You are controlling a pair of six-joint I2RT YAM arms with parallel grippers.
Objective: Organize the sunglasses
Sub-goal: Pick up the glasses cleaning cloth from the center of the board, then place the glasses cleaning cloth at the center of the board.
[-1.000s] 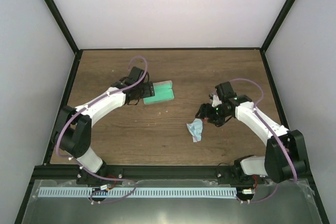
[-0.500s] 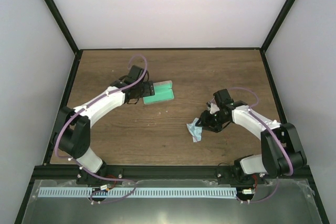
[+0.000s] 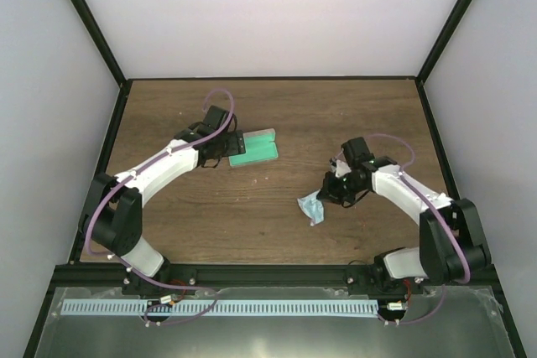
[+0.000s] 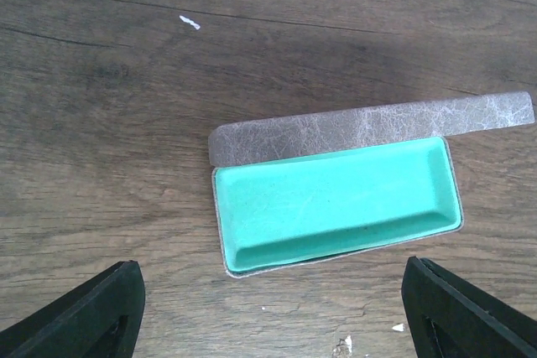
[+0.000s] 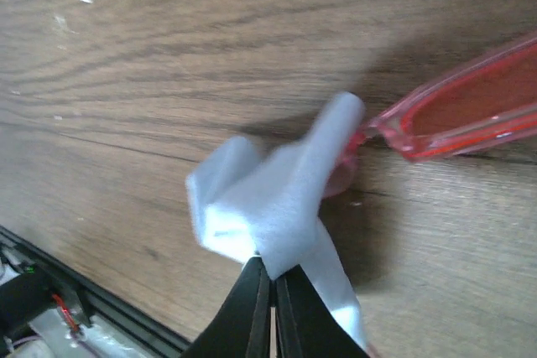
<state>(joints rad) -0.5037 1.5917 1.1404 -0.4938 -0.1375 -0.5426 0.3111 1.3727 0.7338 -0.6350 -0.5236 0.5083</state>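
Observation:
The sunglasses [image 5: 470,111] show in the right wrist view as a red see-through frame lying on the wood at the upper right, partly under a light-blue cloth [image 5: 277,199]. My right gripper [image 5: 273,278] is shut on that cloth, pinching a fold of it. From above, the cloth [image 3: 312,208] lies just left of the right gripper [image 3: 327,197]; the sunglasses are hidden there. The open grey case [image 4: 336,199] with its green lining lies ahead of my left gripper [image 4: 273,324], which stands open with the case's near edge just beyond its fingers.
The case [image 3: 254,149] lies left of centre on the wooden table [image 3: 277,224]. Black frame rails border the table at left, right and front. A metal strip runs along the near edge below the arm bases.
My right gripper moved left and down onto the cloth and closed on it. The left arm stayed still.

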